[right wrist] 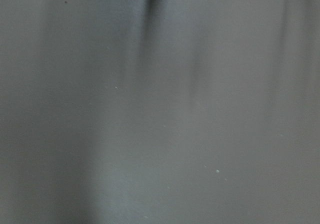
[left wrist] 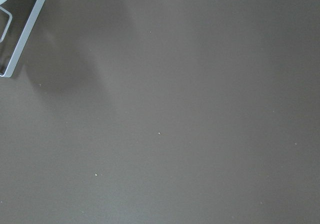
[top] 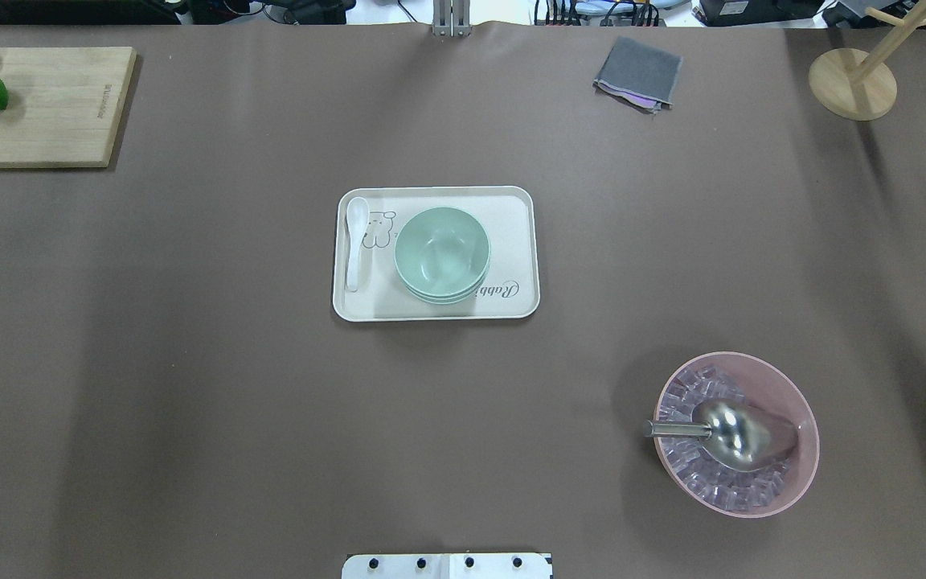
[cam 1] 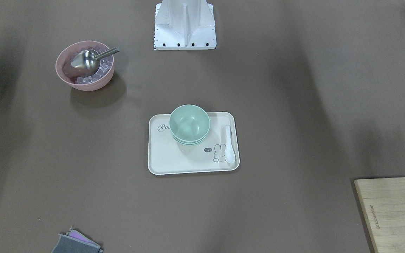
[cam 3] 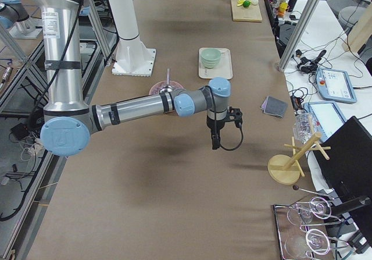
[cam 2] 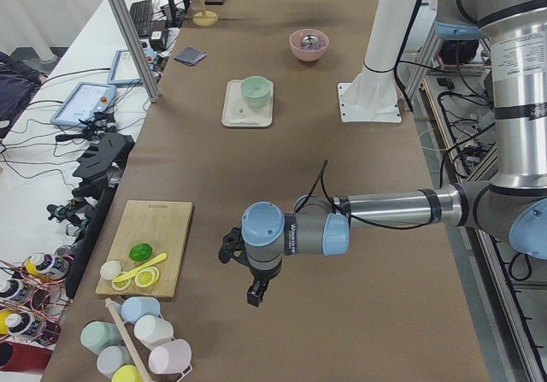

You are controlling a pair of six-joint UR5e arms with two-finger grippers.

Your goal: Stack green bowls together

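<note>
view: blurred brown table surface [right wrist: 160, 134]; few pale specks [right wrist: 217, 171]; faint shadows

Three small, round, matte, pale green bowls [top: 441, 251] sit nested one inside another in a single upright stack, open side up, and the top bowl is empty. The stack stands near the middle of a cream rectangular tray [top: 513, 219]. The two lower bowls show only as thin rims beneath the top one.
</note>
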